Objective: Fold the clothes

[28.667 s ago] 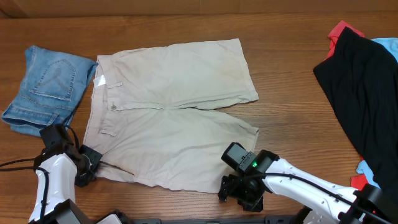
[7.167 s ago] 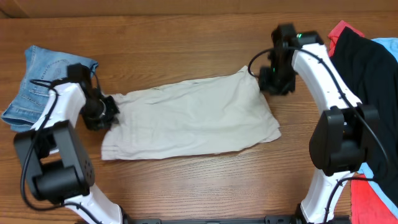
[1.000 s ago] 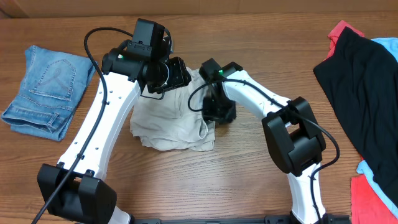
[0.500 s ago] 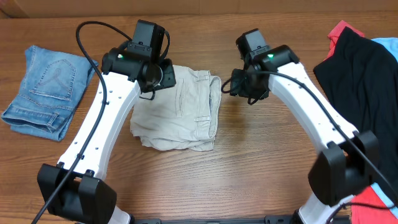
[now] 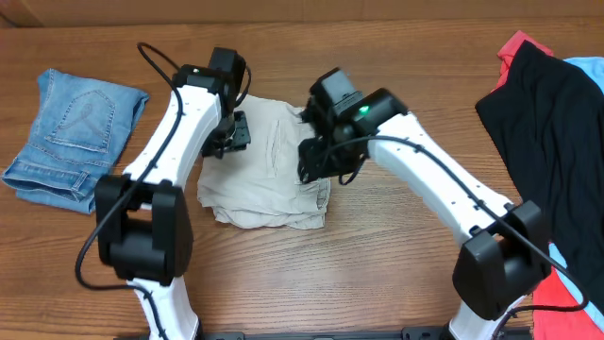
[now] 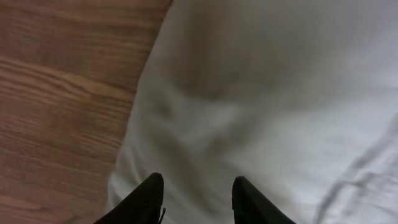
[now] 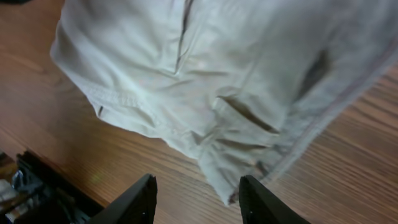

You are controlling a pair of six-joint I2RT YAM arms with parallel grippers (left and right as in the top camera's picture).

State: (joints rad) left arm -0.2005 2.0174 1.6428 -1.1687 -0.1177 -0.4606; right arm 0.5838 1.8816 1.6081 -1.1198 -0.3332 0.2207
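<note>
Beige shorts folded into a rumpled square, pocket seams showing; left tool and right tool hover released, jaws parted

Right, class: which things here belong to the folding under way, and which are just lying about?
In the job:
beige shorts, left hand, right hand.

Lying about:
folded jeans, black garment, red garment, light blue garment.

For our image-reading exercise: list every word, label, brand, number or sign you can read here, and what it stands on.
No readable text anywhere: none shows on the folded beige khaki shorts, the blue denim jeans or the black cloth garment.
</note>
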